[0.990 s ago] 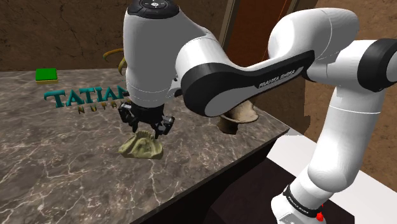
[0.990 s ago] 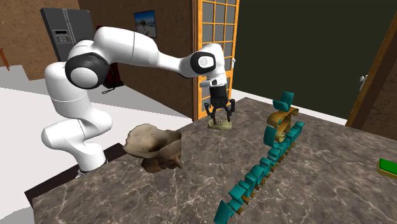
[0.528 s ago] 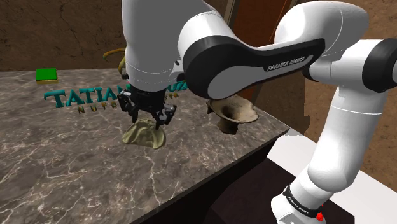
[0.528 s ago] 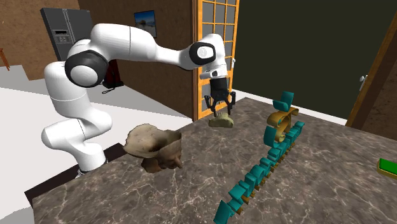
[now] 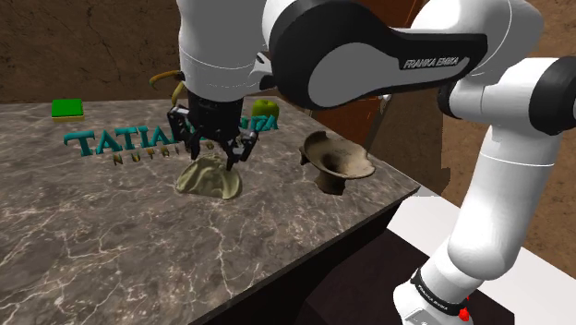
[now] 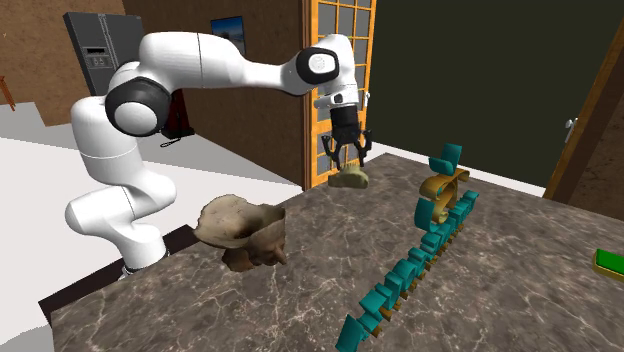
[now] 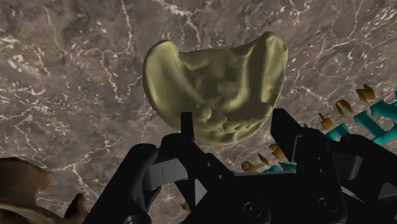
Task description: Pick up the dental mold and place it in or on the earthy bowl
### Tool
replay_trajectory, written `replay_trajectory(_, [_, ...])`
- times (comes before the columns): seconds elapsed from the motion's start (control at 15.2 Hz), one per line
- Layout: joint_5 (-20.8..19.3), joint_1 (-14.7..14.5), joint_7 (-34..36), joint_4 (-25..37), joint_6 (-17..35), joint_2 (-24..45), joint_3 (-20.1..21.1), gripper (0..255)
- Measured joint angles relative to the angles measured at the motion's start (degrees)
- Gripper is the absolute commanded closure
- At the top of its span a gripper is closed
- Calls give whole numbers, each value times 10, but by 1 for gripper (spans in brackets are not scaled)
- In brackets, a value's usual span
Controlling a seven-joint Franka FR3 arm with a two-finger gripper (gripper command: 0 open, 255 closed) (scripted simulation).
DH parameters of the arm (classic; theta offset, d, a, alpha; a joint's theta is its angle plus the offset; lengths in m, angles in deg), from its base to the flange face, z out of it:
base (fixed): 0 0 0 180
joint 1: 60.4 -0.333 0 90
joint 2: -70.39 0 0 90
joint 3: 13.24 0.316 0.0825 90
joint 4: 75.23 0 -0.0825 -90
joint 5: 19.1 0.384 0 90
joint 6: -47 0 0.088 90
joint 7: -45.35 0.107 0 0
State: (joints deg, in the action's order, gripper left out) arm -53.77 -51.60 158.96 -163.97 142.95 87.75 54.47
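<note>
One black gripper (image 5: 214, 152) (image 6: 348, 160) (image 7: 234, 124), pointing down and closed on the dental mold (image 5: 210, 178) (image 6: 349, 180) (image 7: 216, 83) — pinching it tight near one edge. From the wrist view: a pale yellow-green lump, curved like a horseshoe, bumpy inside, clasped between two black fingers (image 7: 289, 137). Hanging under the gripper, lifted a little off the dark marble counter (image 5: 111, 249) (image 6: 500, 290), judging by the second exterior view. Not yet in the earthy bowl (image 5: 338, 159) (image 6: 240, 225) (image 7: 25, 184) — well apart from it, to the bowl's left in the shoulder view, up and to the bowl's right in the second exterior view.

Brown and rough, that bowl, with a ragged rim and a short foot. Standing upright on the counter.

Above the bowl in the shoulder view, a big white arm (image 5: 369, 55) (image 6: 200, 70) with dark joints, bending over toward the mold.

Farther from the bowl than the mold: a row of teal letters (image 5: 102, 140) (image 6: 400, 280) (image 7: 375, 114), standing up on the counter. Past the letters, to the bowl's right in the second exterior view, a gold curly shape (image 6: 440, 190). Farthest from the bowl of all, a small green block (image 5: 66, 108) (image 6: 608, 260), lying flat.
</note>
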Motion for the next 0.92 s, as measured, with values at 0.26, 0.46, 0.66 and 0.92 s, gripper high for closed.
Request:
replay_trajectory(0.26, [-2,-13,-7,33,-29,4,-2,255])
replay_trajectory(0.46, [-7,-29,-12,63,-54,10,-5,255])
replay_trajectory(0.66, [-14,-46,-18,96,-80,18,-10,255])
replay_trajectory(0.92, [-27,-75,-25,146,-119,31,-18,255])
